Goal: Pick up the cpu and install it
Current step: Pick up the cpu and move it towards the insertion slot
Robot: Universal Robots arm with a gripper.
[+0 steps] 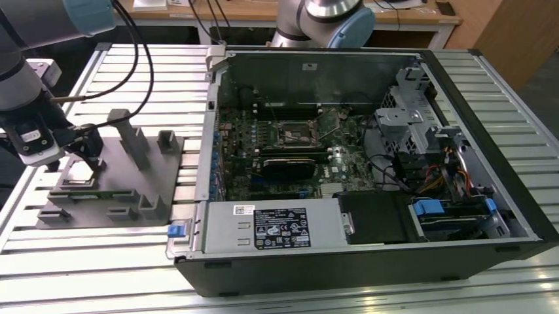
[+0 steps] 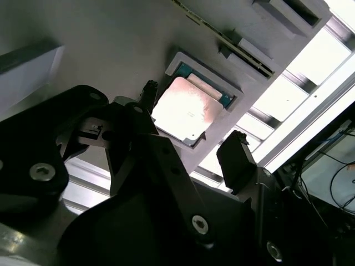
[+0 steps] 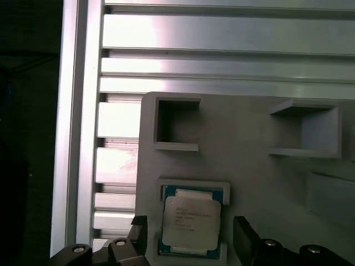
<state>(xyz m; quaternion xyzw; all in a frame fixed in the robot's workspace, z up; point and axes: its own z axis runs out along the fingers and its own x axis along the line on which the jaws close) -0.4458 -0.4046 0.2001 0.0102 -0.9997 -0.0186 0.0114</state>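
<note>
Silver cpu [image 3: 190, 223] in grey fixture [image 3: 266, 183], btwn spread fingers [image 3: 244, 237] of end effector [image 3: 191, 241].

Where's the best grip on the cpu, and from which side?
Probably pinch the cpu by its two opposite side edges, coming straight down: it lies flat in a shallow pocket of the grey fixture, with the open gripper straddling it.

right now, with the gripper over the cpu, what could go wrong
1. The open gripper straddles the cpu, which lies flat in a shallow pocket of the grey fixture; the fingers might catch the pocket's rim instead of the cpu's edges.
2. The cpu is thin, so an off-centre close could tilt or drop it.
3. In the exterior view, upright blocks stand close beside the gripper; a sideways lift could knock them.
</note>
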